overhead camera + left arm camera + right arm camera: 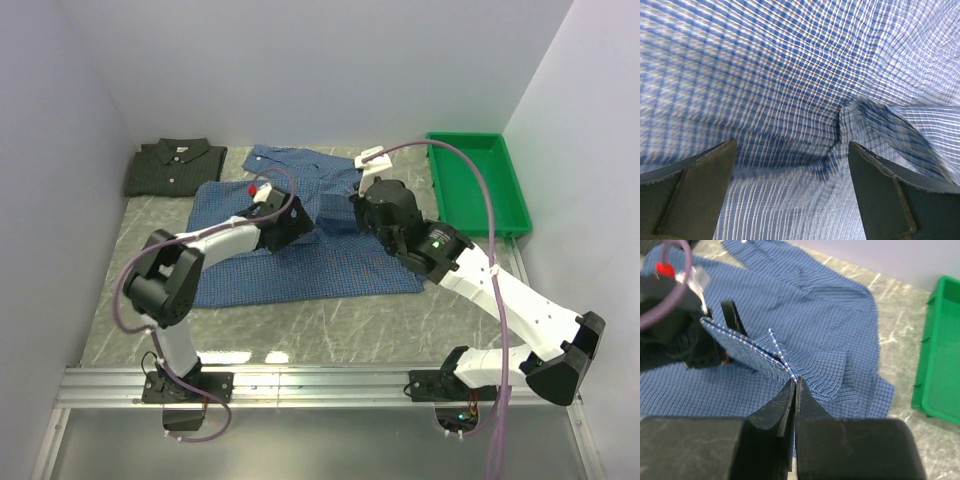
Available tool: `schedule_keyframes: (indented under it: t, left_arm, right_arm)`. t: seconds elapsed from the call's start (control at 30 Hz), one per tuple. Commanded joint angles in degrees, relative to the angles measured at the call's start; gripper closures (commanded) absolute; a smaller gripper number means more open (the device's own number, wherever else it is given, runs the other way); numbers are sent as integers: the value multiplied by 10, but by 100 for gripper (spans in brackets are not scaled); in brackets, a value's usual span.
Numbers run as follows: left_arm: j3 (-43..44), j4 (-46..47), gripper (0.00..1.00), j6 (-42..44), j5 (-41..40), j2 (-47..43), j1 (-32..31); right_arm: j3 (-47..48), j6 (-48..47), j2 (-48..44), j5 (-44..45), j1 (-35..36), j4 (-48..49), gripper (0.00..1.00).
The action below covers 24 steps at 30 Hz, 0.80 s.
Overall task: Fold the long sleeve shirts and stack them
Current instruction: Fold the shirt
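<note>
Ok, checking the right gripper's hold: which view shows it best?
Right wrist: the right gripper is shut on a fold of the blue shirt. Top external shows its body, not the pinch; left wrist shows only cloth.

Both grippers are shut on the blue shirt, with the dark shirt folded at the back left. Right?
Not quite: the left wrist view shows the left gripper open over the blue shirt. Only the right gripper is shut on it; the dark shirt is folded back left.

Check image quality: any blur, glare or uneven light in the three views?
Top external: glare at the table's front edge, left arm blurred. Left wrist: blue shirt fills the frame, its checks smeared by blur. Right wrist: shirt checks crisp, right hand close to the lens, dark and soft.
</note>
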Motion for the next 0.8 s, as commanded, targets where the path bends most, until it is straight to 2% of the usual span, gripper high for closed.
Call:
schedule_keyframes:
  t: [0.0, 0.2, 0.37, 0.6, 0.77]
  left_arm:
    - [5, -65, 1, -27, -39, -95, 16]
    - [-11, -155, 1, -9, -55, -200, 71]
    - [-48, -195, 1, 61, -42, -277, 120]
    - [-116, -204, 1, 150, -37, -382, 180]
    - [-171, -169, 1, 203, -24, -430, 203]
  right_arm:
    - [2, 32, 3, -12, 23, -9, 100]
    - [21, 111, 57, -13, 62, -16, 100]
    - [27, 207, 114, -37, 82, 9, 100]
    - [37, 317, 198, -28, 127, 39, 100]
    - [78, 359, 261, -21, 161, 46, 100]
